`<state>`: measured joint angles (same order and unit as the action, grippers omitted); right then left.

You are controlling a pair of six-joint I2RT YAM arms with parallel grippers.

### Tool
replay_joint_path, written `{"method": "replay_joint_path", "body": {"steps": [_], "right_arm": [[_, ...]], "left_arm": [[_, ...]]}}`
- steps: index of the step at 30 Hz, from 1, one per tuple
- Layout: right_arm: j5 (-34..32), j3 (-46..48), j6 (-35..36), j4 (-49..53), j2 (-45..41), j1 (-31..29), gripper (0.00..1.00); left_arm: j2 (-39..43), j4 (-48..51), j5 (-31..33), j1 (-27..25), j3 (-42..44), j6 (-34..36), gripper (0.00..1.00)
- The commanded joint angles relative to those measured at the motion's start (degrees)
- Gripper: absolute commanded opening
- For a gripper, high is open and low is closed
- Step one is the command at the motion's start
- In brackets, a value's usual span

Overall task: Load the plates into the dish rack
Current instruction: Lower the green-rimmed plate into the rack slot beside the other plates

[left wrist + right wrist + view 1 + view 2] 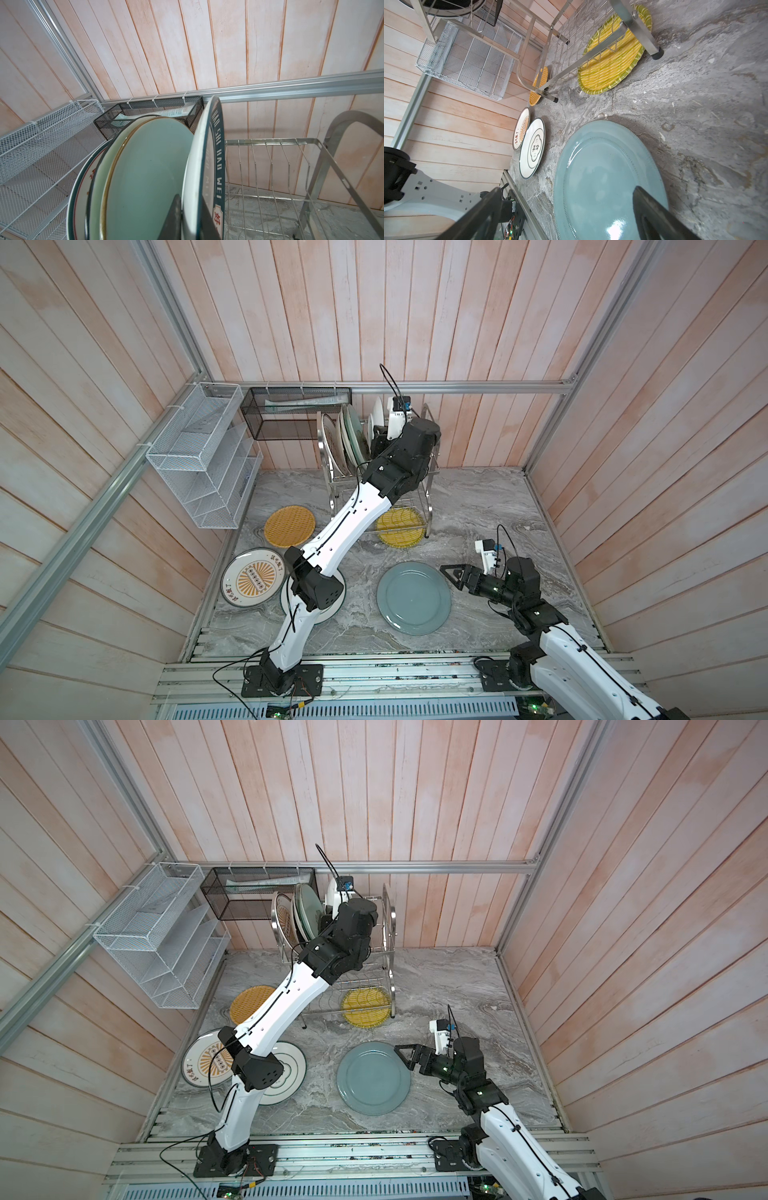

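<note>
Grey-blue plate is lying flat on the desk, its right rim just under my right gripper, which is hanging wide open. I'm reckoning that arm takes it. My left gripper is pinching the teal-rim plate narrowly, on edge in the dish rack.

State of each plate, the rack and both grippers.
left gripper: shut on teal-rim plate
teal-rim plate: upright in dish rack, held
celadon plate: upright, racked
dish rack: partly loaded
right gripper: open above grey-blue plate
grey-blue plate: lying flat
yellow plate: flat beneath dish rack
orange plate: lying flat
sunburst plate: lying flat
white plate: lying flat
</note>
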<state>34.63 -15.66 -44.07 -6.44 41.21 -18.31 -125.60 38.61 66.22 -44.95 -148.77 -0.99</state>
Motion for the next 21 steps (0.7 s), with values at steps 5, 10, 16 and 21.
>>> {"method": "replay_joint_path", "body": {"steps": [5, 10, 16, 21], "right_arm": [[0.0, 0.4, 0.5, -0.1, -0.8, -0.3, 0.98], [0.1, 0.3, 0.5, 0.0, -0.8, -0.3, 0.98], [-0.1, 0.5, 0.6, 0.0, -0.7, -0.3, 0.98], [-0.1, 0.6, 0.6, 0.1, -0.6, -0.3, 0.98]], "left_arm": [[0.2, 2.5, -3.6, -0.5, -1.1, -7.0, 0.17], [1.1, 4.6, -5.1, -0.1, 0.2, -10.1, 0.17], [2.6, 5.8, -5.3, 0.0, 1.9, -12.5, 0.25], [4.5, 4.9, -5.6, 0.1, 3.5, -12.7, 0.26]]}}
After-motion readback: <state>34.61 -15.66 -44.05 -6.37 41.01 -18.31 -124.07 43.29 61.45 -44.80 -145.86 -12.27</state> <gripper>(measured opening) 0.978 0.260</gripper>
